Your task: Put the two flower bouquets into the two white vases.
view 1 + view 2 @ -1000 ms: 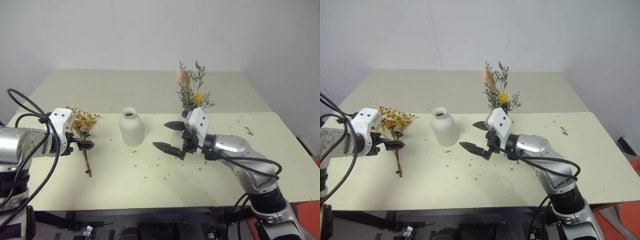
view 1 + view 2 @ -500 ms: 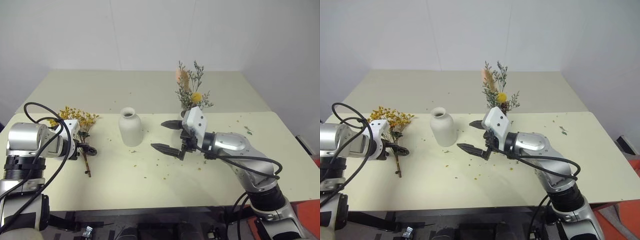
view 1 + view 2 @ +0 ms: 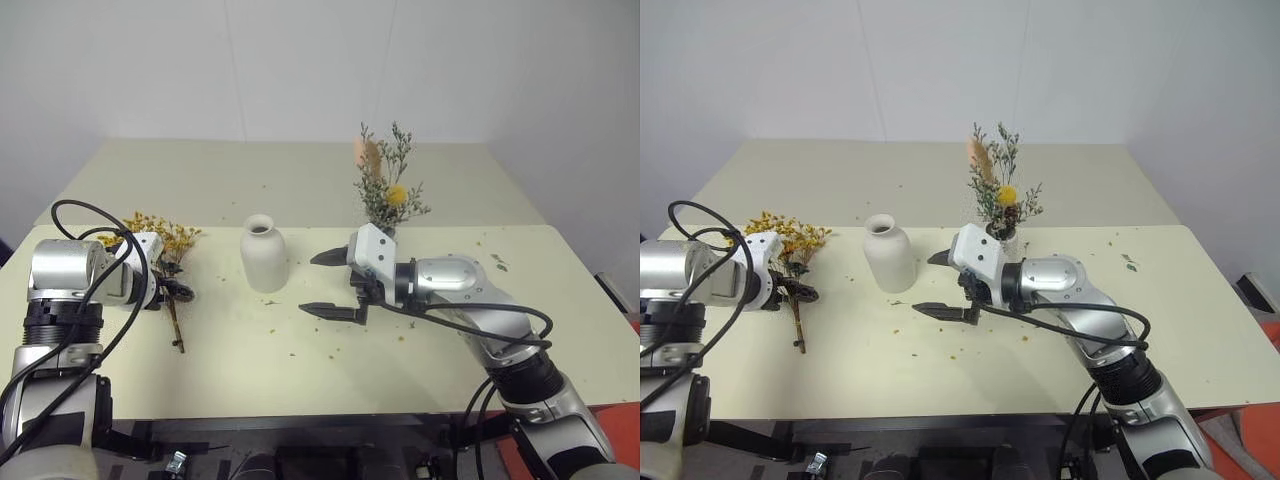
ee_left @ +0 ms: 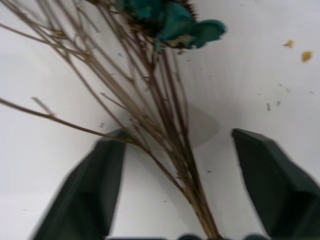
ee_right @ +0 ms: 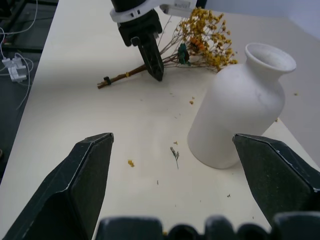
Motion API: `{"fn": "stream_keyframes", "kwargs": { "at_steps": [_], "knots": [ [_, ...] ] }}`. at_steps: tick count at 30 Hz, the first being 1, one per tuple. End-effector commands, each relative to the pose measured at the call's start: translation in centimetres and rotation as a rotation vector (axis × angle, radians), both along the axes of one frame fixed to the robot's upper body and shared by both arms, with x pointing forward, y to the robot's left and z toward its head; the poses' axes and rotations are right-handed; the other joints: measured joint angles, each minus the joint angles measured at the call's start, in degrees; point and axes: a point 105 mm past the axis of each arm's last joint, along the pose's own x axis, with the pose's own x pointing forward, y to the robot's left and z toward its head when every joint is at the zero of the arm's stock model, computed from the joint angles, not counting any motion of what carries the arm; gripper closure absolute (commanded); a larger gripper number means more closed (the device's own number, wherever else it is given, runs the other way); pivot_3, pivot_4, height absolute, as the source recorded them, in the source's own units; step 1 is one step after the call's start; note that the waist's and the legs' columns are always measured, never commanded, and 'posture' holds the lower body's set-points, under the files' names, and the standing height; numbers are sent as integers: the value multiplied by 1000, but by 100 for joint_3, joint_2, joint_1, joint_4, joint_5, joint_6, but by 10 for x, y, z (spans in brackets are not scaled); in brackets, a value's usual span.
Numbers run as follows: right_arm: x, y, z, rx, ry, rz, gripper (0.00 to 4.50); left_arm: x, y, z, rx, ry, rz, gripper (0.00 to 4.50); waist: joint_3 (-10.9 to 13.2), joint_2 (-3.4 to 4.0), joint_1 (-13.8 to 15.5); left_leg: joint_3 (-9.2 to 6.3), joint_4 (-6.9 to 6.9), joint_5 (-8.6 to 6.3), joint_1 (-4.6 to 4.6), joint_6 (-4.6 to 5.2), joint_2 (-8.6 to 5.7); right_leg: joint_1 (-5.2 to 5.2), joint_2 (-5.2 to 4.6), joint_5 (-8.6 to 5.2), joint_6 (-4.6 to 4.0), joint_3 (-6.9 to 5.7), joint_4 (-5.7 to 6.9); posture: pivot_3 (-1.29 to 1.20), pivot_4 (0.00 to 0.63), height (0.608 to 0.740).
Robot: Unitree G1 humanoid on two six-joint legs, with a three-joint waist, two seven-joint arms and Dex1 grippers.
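Closing left end effector (image 4: 172,195), fingers spread astride yellow-orange bouquet (image 3: 160,240) stems on bench (image 3: 300,360); right end effector (image 3: 328,284) spread, empty; next: pinch, lift toward round vase (image 3: 263,254).

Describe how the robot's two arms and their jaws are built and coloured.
Both arms are brushed silver metal cylinders with black joints and loose black cables. Each wrist carries a white angular housing. The left gripper and right gripper end in matte black, tapered, pointed jaws.

Two bouquets are counted: one yellow-orange bunch (image 3: 160,240) and one grey-green sprig bunch (image 3: 385,190). One round-bodied white vase (image 3: 263,253) is seen (a second is mostly hidden behind an arm). One table (image 3: 300,180) is present.
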Motion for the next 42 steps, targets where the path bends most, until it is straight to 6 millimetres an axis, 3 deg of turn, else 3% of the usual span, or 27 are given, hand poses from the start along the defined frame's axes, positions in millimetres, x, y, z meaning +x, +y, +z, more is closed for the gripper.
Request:
{"fn": "stream_keyframes", "kwargs": {
  "at_steps": [1,7,13,18,21,23,26,30,35,42],
  "knots": [
    [-2,3,12,13,-56,27,0,1,-2,-1,-16,5,-4,2410,0,0,1,0,0,0,0,0,-1,0,0,0,0,0,0,0,150,740],
    [-1,3,11,14,-53,28,0,3,4,4,11,-26,19,4269,0,0,-2,0,0,0,0,0,0,0,0,1,-2,0,0,0,150,740],
    [1,5,12,15,-51,23,0,7,16,26,97,-110,59,4269,0,0,-10,0,0,0,-1,0,0,-2,0,2,-3,0,1,0,150,740],
    [7,8,15,7,-63,-5,0,18,18,70,153,-309,65,4269,0,0,-19,-2,0,0,-12,-1,1,-10,0,4,-5,-1,0,0,150,740],
    [12,10,19,6,-70,-41,0,27,1,126,102,-597,21,4269,1,-3,-11,-3,1,1,-17,-2,0,-13,-2,5,-7,-4,0,0,150,740],
    [15,10,21,12,-72,-67,0,27,-12,152,57,-732,-21,4269,1,-3,5,-4,1,1,-20,-3,-1,-14,-4,5,-7,-7,-2,0,150,740],
    [21,11,23,19,-63,-127,0,25,-37,181,34,-936,-95,4269,1,-3,4,-4,1,1,-19,-4,-8,-12,-13,6,-6,-7,-2,0,150,740],
    [18,11,25,23,-60,-133,0,20,-62,206,-39,-1151,-189,4269,1,-4,12,-3,3,2,-19,-5,-11,-10,-17,9,-4,-7,-1,0,150,740],
    [20,9,28,54,-34,-178,0,15,-98,221,-154,-1273,-324,4269,0,-4,-1,-4,3,2,-20,-5,-11,-10,-16,10,-4,-7,-3,0,150,740],
    [22,8,41,143,28,-240,0,16,-128,205,-210,-1200,-533,4269,0,-4,-24,-4,3,2,-19,-4,-11,-9,-14,10,-4,-6,-1,0,150,740]
  ]
}}
